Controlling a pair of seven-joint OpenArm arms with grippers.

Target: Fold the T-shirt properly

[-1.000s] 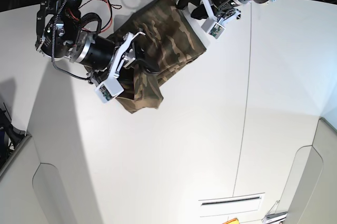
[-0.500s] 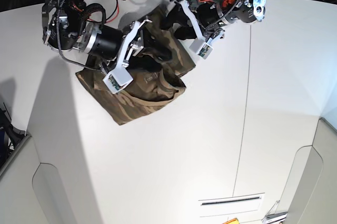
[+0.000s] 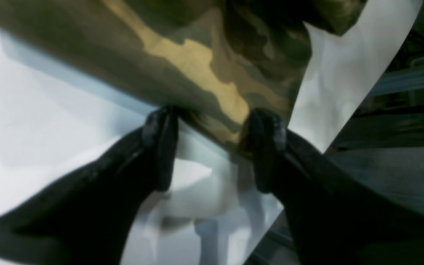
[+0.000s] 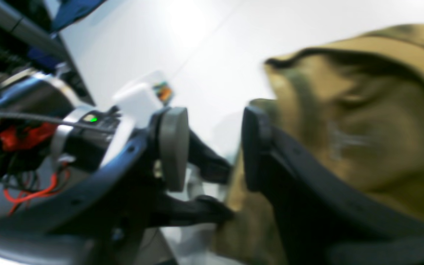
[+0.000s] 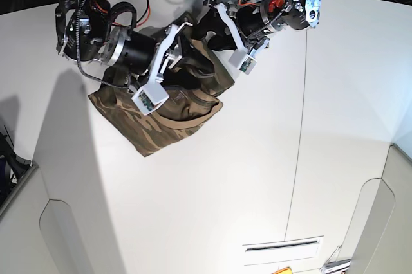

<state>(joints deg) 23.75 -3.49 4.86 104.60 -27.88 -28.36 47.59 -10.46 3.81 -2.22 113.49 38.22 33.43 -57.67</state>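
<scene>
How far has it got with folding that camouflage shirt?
Partway, it seems. The T-shirt lies on the white table bunched into a lumpy bundle, with the tan collar exposed. Both arms are over it: the left gripper stands open at a cloth edge, and the right gripper is open beside the fabric. Flattening it and making neat, square folds look left to do.

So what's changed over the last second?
The camouflage cloth T-shirt has spread toward the base view's left, tan collar now showing. The left hand moved in over its far edge; the right hand shifted up slightly. Both hands are open, gripping nothing. White table unchanged.
</scene>
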